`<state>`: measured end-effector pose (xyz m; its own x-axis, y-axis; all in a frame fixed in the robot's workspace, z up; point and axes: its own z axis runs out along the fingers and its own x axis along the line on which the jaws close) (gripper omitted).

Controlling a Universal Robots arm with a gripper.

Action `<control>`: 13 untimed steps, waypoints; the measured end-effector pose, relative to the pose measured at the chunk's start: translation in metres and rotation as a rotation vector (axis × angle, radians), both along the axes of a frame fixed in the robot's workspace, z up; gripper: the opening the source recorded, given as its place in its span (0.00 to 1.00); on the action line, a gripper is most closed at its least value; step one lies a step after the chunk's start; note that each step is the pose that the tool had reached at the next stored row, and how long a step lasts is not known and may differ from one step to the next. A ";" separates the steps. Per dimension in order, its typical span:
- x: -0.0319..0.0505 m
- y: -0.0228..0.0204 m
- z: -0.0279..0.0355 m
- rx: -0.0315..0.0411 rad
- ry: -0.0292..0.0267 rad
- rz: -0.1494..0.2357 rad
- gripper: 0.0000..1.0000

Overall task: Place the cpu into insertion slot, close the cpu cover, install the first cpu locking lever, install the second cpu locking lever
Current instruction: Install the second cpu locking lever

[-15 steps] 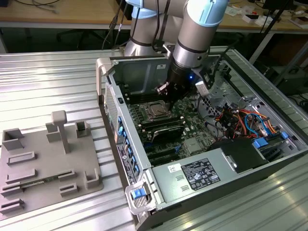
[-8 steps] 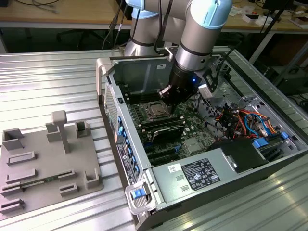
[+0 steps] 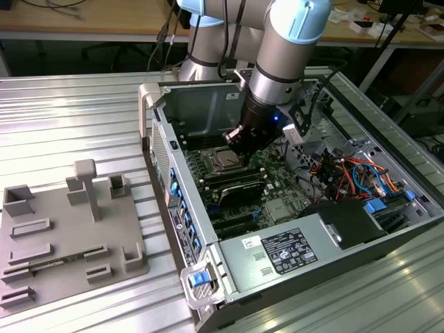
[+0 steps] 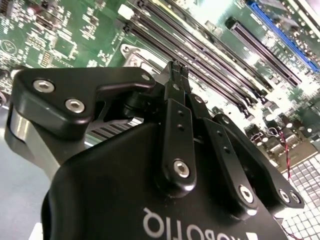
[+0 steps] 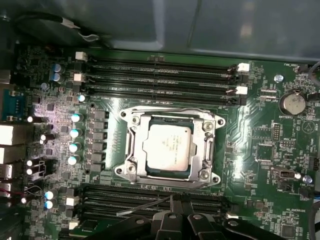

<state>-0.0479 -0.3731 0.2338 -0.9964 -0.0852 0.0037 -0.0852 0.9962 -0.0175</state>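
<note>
pincer over the seated cpu, cover down

pincer [image 3: 234, 142] hung just above the cpu [image 5: 167, 146], inside the open computer case [image 3: 208, 208]. in the second wrist view its black fingers [image 4: 176, 80] met at a single tip with no gap between them, and nothing was pinched there; i judged it closed and empty.

cpu lay flat in the insertion slot [image 5: 150, 121], square with the socket, pale metal face up. the cpu cover [image 5: 135, 142] lay flat around the cpu as a silvery frame, its cut-out centre showing the chip face. a thin wire rod [image 5: 142, 206] slanted across the motherboard [image 5: 260, 150] just beside the cpu, on the pincer's side of it, over the nearer memory slots [image 5: 150, 200]. it looked like a locking lever not hooked down, though i could not tell for sure.

handling, as a judgement: the cpu was light, rigid and slick on top, and the contacts beneath it were delicate, so any hold belonged on its outer edges, never pressing down at an angle. the cover was thin sheet metal, stiff but bendable; push on its frame edge. the lever was springy wire, apt to slip off a closed tip; take it near its free end.
</note>
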 end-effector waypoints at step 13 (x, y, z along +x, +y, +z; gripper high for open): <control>-0.0285 0.0000 -0.0070 0.0001 0.0214 0.000 0.11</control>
